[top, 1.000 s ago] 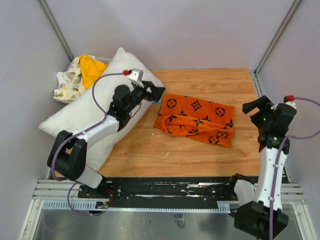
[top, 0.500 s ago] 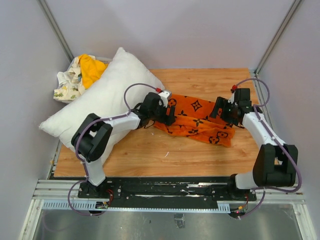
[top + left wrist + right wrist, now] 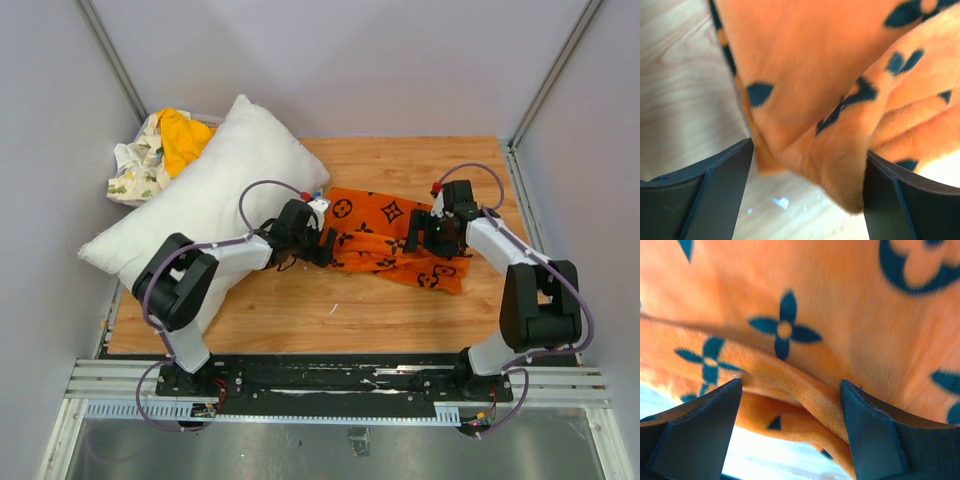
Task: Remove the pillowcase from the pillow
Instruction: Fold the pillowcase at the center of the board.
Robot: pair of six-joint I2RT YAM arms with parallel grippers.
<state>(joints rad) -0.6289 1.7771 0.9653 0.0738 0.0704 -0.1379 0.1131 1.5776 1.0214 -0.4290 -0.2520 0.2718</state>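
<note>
- While both pairs of jaws stand wide apart, each straddles a fold of the pillowcase (image 3: 375,252). The left gripper (image 3: 807,165) is at the cloth's 9 o'clock end and the right gripper (image 3: 790,405) is toward its 3 o'clock end.
- Neither pair has closed on the fabric. The folds lie loose between the fingers.
- The pillowcase lies crumpled on the table (image 3: 300,300), just right of centre and fully off the pillow (image 3: 215,190).
- The pillow lies bare at 9 to 10 o'clock, its near corner just beside the left gripper (image 3: 322,243).
- Beyond the pillow at 10 o'clock, a yellow cloth (image 3: 183,135) lies bunched on a printed white cloth (image 3: 135,165), well apart from both arms.
- A second ago the left arm was over the pillow and the right arm was raised at the 3 o'clock edge. Both have since come down onto the pillowcase, which has hardly shifted.
- The top view shows the right gripper (image 3: 414,238) on the cloth, but its jaws are too small to read there.
- Only the wrist views show the gaps and the layered folds inside them. The left wrist view also shows bare wood under the cloth's edge.
</note>
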